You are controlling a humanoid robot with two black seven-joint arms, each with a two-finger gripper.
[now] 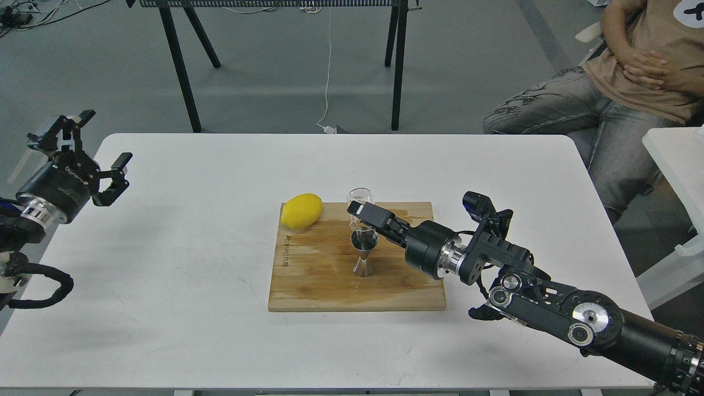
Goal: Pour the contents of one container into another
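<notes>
The small clear glass cup is held above the steel hourglass jigger, which stands upright on the wooden cutting board. My right gripper is shut on the glass cup, coming in from the right; its black finger crosses the front of the glass. The cup's base sits just above the jigger's mouth, and the cup looks close to upright. My left gripper hangs open over the table's left edge, far from the board, with nothing between its fingers.
A yellow lemon lies on the board's back left corner. The white table carries the board. A seated person is at the back right. A second white table stands at the right. Black stand legs rise behind.
</notes>
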